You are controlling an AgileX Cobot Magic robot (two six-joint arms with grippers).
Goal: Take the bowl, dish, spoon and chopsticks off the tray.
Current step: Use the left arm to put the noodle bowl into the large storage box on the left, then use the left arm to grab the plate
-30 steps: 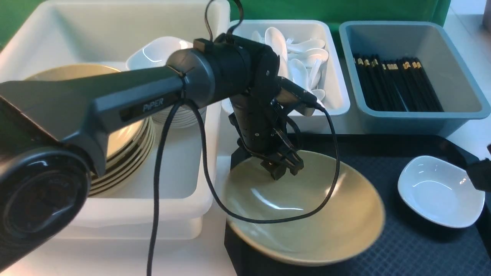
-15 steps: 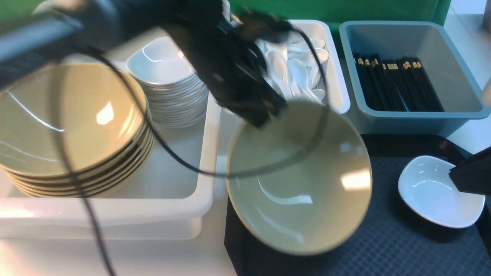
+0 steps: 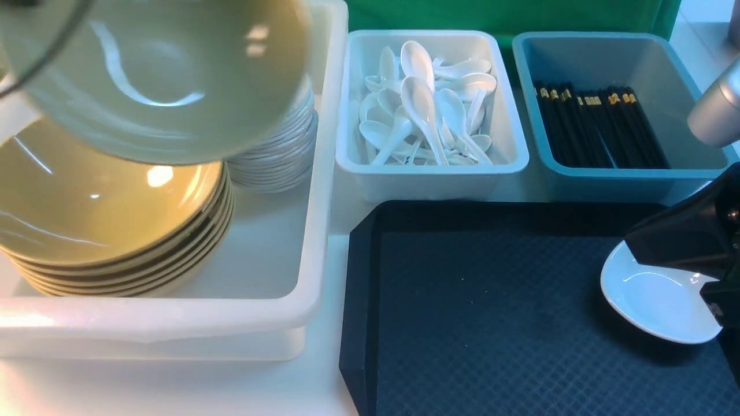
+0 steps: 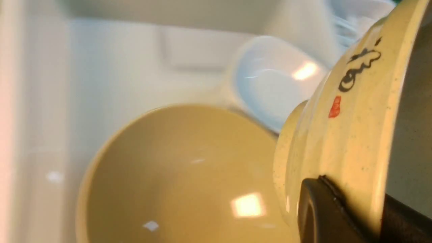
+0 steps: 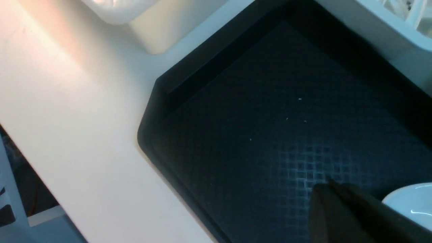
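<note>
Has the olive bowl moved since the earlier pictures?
Yes. The bowl left the tray, going left, and now hangs over the bowl stack in the white bin.

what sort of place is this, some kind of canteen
Probably a canteen or restaurant dish-sorting station, perhaps a mock-up: separate bins hold white soup spoons, black chopsticks and a stack of olive-yellow bowls, beside a black serving tray.

Front cam faces fwd+down; wrist cams close-up, R one shares tray (image 3: 462, 300)
</note>
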